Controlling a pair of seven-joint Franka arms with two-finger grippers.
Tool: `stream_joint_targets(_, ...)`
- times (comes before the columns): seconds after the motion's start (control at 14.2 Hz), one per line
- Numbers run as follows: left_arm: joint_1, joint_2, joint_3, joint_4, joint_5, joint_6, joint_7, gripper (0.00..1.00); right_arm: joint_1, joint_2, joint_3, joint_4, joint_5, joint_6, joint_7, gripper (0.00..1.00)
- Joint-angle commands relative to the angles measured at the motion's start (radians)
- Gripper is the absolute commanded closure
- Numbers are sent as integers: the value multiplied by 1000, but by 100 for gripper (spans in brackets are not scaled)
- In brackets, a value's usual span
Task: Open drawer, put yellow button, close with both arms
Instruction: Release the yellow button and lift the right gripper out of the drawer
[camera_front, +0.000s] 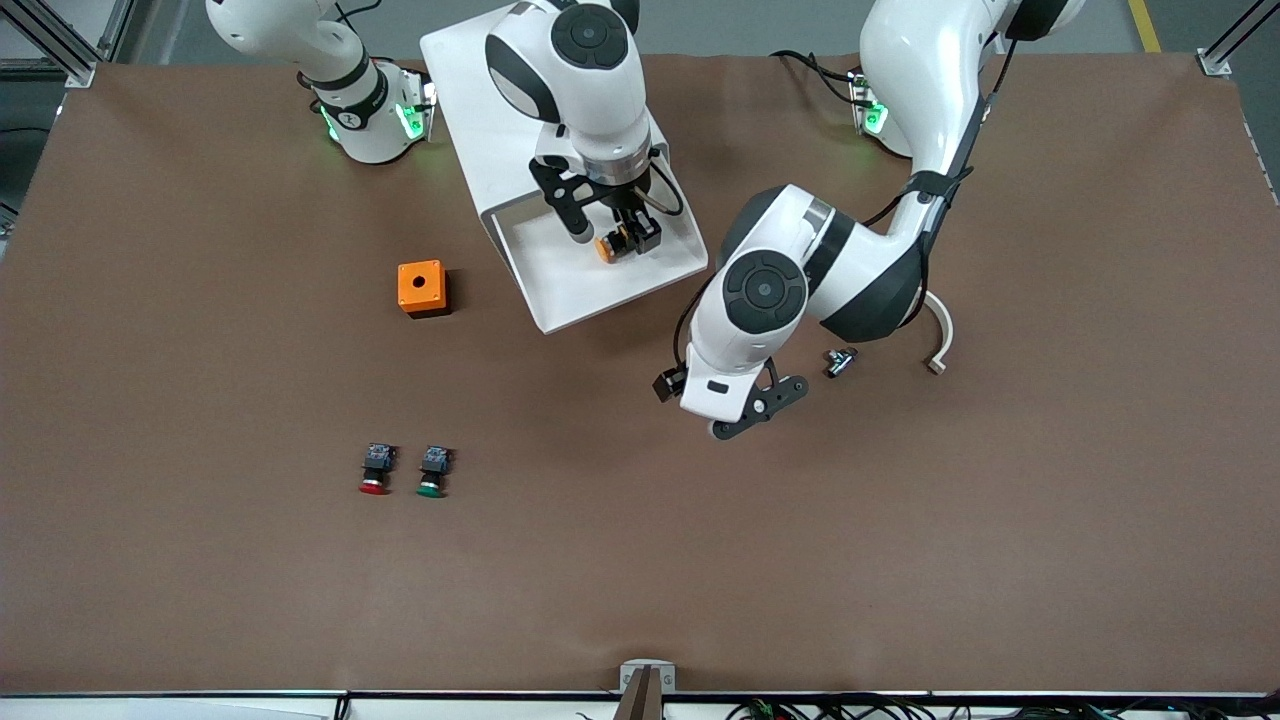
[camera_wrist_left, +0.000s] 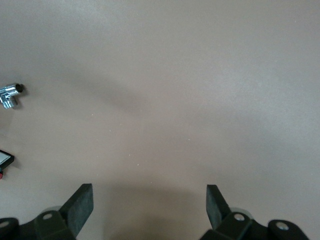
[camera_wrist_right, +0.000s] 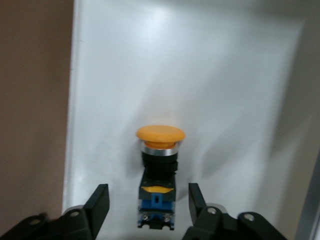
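The drawer (camera_front: 580, 290) stands pulled out of the white cabinet (camera_front: 470, 90), its flat white tray open toward the front camera. The yellow button (camera_front: 608, 246) lies on its side on the tray floor (camera_wrist_right: 225, 100). Its round yellow cap (camera_wrist_right: 160, 135) and black-and-blue body show in the right wrist view. My right gripper (camera_front: 622, 238) hangs low over the tray. It is open (camera_wrist_right: 148, 192), one finger on each side of the button's body with a gap at both. My left gripper (camera_front: 760, 405) is open (camera_wrist_left: 149, 192) over bare table, near the drawer's corner toward the left arm's end.
An orange cube with a hole (camera_front: 421, 288) sits beside the drawer toward the right arm's end. A red-capped button (camera_front: 375, 468) and a green-capped button (camera_front: 432, 470) lie nearer the front camera. A small metal piece (camera_front: 838, 362) and a curved white piece (camera_front: 940, 340) lie by the left arm.
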Motion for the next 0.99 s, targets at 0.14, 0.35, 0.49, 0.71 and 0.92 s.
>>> stream_joint_targets(0.14,-44,-16,9,-49,24,18,-16,1,-167,2,-4,196,5,-275,-451,0)
stream_joint_targets(0.35,-69,-23,7,-77,23,18,-16,1,-366,-32,-6,219,6,-412,-914,0)
stream_joint_targets(0.49,-86,-30,-3,-81,21,18,-16,1,-497,-61,-6,221,5,-468,-1167,0)
stream_joint_targets(0.71,-90,-37,-39,-80,9,18,-18,1,-695,-76,-9,248,-8,-550,-1496,0)
stream_joint_targets(0.92,-90,-40,-85,-80,6,18,-67,1,-856,-76,-7,274,-15,-573,-1737,0)
